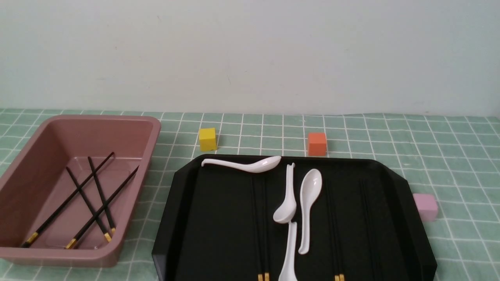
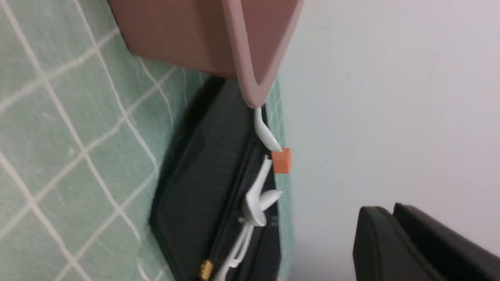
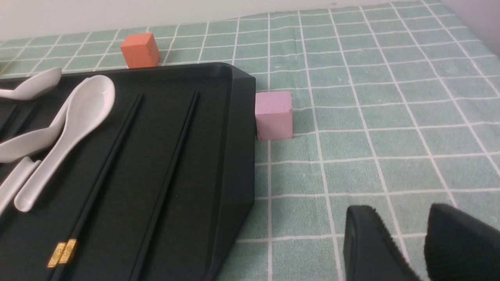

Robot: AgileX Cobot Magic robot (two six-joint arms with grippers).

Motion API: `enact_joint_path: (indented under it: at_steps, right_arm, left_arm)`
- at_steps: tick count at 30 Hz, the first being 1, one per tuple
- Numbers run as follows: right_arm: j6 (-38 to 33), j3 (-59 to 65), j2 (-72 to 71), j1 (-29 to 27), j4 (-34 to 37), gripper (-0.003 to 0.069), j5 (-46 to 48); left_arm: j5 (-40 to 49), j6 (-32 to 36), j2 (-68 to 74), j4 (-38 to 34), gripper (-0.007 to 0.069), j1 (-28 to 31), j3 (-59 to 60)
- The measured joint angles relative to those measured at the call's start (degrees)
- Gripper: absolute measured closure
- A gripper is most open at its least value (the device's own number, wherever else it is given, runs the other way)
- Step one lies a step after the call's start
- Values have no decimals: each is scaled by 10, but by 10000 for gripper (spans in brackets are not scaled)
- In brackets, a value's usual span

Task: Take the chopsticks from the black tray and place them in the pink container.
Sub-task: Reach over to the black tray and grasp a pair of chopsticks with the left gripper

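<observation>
The pink container [image 1: 78, 134] stands at the left and holds several black chopsticks [image 1: 88, 199] lying crossed, gold ends toward me. More chopsticks [image 1: 259, 226] lie lengthwise on the black tray [image 1: 218, 218], and two pairs [image 3: 113, 168] show in the right wrist view. Neither gripper shows in the front view. My left gripper [image 2: 384, 207] has its fingers pressed together with nothing in them, off a corner of the container [image 2: 187, 35]. My right gripper [image 3: 400, 208] hangs open and empty over the cloth, right of the tray [image 3: 211, 117].
White spoons [image 1: 310, 203] lie among the chopsticks on the tray. A yellow cube [image 1: 207, 139] and an orange cube [image 1: 316, 143] stand behind the tray. A pale pink cube [image 1: 425, 206] touches its right edge. Green checked cloth covers the table, with a wall behind.
</observation>
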Motion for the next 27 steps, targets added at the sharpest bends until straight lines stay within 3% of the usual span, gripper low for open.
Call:
enact_joint_path:
  at_steps: [5, 10, 14, 16, 21, 25, 27]
  right_arm:
    - [0, 0, 0, 0, 0, 419, 0]
    - [0, 0, 0, 0, 0, 419, 0]
    - [0, 0, 0, 0, 0, 419, 0]
    - [0, 0, 0, 0, 0, 419, 0]
    - [0, 0, 0, 0, 0, 419, 0]
    - [0, 0, 0, 0, 0, 419, 0]
    - [0, 0, 0, 0, 0, 419, 0]
  left_arm:
    - [-39, -5, 0, -31, 564, 0, 0]
    - [-145, -3, 0, -69, 566, 0, 0]
    - [-178, 22, 1, -69, 613, 0, -10]
    - [-143, 54, 16, -51, 637, 0, -37]
    - [41, 149, 156, 29, 637, 0, -171]
    - [218, 199, 292, 94, 637, 0, -285]
    - [348, 241, 412, 141, 637, 0, -376]
